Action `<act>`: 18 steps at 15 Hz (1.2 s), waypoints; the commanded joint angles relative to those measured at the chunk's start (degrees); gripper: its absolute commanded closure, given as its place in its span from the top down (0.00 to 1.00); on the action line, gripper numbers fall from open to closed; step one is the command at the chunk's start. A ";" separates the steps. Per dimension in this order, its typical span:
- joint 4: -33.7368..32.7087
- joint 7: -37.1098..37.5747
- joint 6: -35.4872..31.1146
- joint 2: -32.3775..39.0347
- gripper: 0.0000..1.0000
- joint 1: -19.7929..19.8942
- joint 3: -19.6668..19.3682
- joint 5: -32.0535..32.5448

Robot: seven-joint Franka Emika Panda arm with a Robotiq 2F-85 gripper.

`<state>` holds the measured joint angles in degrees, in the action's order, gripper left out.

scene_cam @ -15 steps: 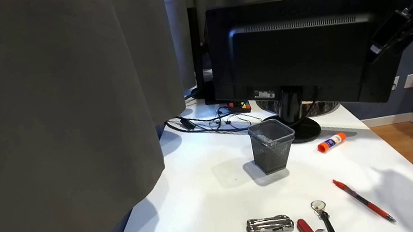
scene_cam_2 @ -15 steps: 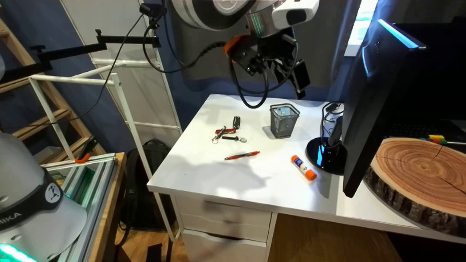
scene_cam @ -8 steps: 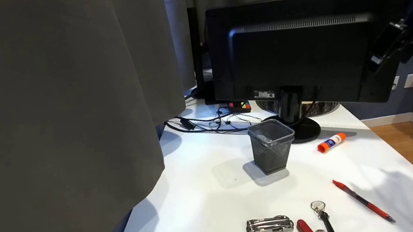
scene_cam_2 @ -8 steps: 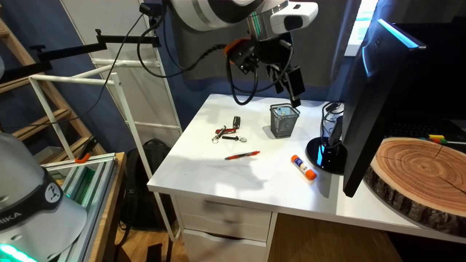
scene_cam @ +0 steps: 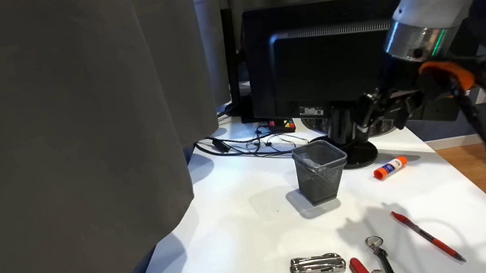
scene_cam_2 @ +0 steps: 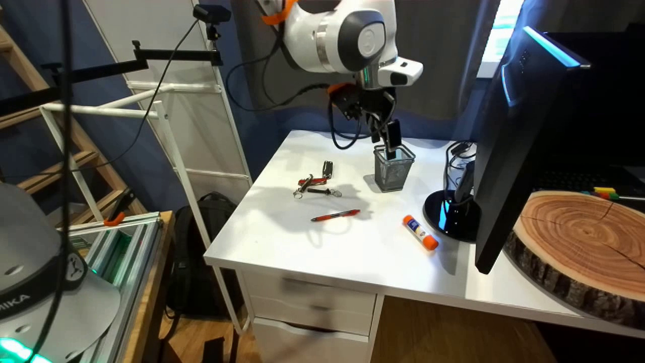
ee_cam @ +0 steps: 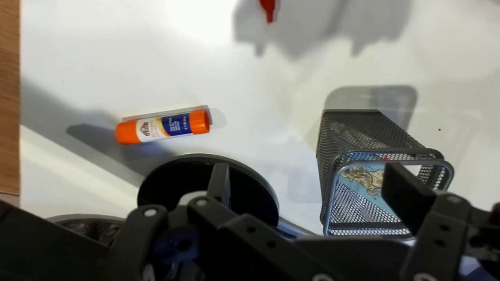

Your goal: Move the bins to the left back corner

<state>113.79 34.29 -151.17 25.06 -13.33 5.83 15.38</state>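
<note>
The dark mesh bin (scene_cam: 322, 180) stands upright on the white surface (scene_cam: 237, 247), near the monitor stand (scene_cam_2: 456, 217) but apart from it, with a bluish printed card (ee_cam: 365, 177) inside (its picture shows a tan figure). The end effector (ee_cam: 307, 175) hangs above the surface from the white arm (scene_cam_2: 352, 45), its fingers (ee_cam: 406, 191) spread wide; in the wrist view one of them overlaps the round base of the monitor stand and the other the bin's rim. It is hard to tell from these views whether that second fingertip is right over the bin's mouth or only lined up with it. An orange-ended glue stick (ee_cam: 163, 127) lies near the monitor stand, and a red pen (scene_cam: 428, 236) lies farther from it. Well apart from the stand, near one another, are a silver multitool (scene_cam: 318, 265), a red pocketknife (scene_cam: 363, 271) and a black-handled item (scene_cam: 385, 261) with a round metal end. A wood slice (scene_cam_2: 587, 237) lies on the side of the stand away from the bin.
</note>
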 commanded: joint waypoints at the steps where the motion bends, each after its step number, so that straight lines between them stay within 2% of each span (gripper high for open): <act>1: -12.22 -5.91 -2.10 11.11 1.00 0.21 -0.76 -7.49; 4: -19.95 -9.15 -3.00 16.60 1.00 0.48 -0.01 -14.16; 5: -22.52 -10.47 -1.24 18.11 1.00 0.70 0.71 -16.08; 8: -27.78 -10.63 4.34 21.42 1.00 -0.93 -0.62 -17.53; 9: -28.90 -9.73 6.07 22.20 0.97 -1.70 -1.64 -17.24; 10: -29.89 -9.15 7.52 22.83 0.87 -2.32 -2.48 -16.71; 12: -31.05 -8.47 8.45 23.88 0.74 -2.72 -3.50 -16.47; 14: -31.96 -8.14 9.00 24.93 0.54 -3.19 -4.32 -16.17; 18: -32.33 -8.20 8.38 26.55 0.27 -3.28 -3.98 -16.86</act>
<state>83.99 25.44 -143.74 49.61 -15.40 2.53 0.02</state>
